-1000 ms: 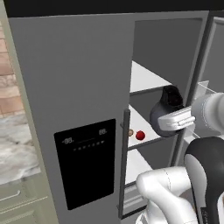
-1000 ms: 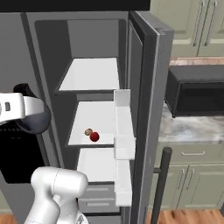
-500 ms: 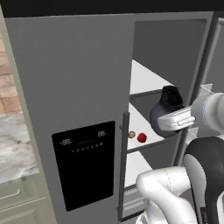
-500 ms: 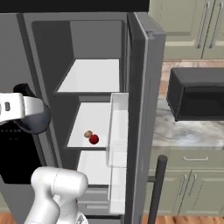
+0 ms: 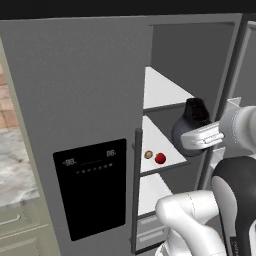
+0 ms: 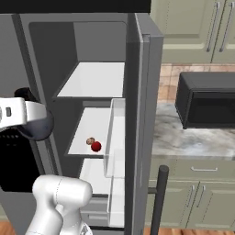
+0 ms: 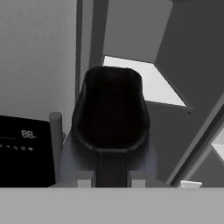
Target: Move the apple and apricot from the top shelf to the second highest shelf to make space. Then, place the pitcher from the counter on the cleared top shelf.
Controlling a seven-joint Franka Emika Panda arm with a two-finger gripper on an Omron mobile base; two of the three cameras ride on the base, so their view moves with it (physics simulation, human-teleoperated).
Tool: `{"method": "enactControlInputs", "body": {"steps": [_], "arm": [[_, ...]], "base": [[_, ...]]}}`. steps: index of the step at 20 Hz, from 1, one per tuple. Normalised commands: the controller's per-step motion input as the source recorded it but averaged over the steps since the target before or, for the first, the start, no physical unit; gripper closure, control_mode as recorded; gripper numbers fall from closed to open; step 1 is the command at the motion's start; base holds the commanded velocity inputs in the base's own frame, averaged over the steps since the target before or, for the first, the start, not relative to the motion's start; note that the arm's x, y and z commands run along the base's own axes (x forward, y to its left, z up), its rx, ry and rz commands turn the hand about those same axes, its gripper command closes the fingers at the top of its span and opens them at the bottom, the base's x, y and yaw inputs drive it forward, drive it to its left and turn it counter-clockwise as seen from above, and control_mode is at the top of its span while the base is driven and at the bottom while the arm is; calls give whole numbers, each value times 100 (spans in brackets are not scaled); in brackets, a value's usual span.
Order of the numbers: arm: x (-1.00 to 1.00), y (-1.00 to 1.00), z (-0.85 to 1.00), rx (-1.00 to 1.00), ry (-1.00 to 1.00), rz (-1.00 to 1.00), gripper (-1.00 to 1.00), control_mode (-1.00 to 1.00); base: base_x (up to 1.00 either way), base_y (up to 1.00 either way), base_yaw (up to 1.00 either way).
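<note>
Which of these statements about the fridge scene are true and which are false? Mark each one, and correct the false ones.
1. The apple and the apricot lie side by side on the same shelf. True.
2. The pitcher stands on the counter. False: it is held up in the air by the gripper, in front of the open fridge.
3. The top shelf has fruit on it. False: it is bare; both fruits are on the second highest shelf.
4. A black microwave sits on the counter to the right of the fridge. True.
5. The gripper is open with nothing in it. False: it is shut on the pitcher.
</note>
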Motion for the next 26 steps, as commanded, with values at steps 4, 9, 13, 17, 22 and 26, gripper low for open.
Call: {"method": "enactControlInputs", "body": {"steps": [4, 9, 13, 17, 22, 26], "arm": [[12, -11, 0, 0, -4, 0, 100, -100], [11, -8, 19, 0, -8, 0, 100, -100], [31, -19, 31, 1, -3, -3, 100, -100], [43, -26, 29, 3, 2, -8, 100, -100], [56, -29, 6, 2, 5, -8, 100, -100], [57, -22, -8, 0, 0, -1, 100, -100]], "base": [[4, -7, 0], [0, 0, 0], [0, 0, 0], [0, 0, 0], [0, 0, 0], [0, 0, 0]]}}
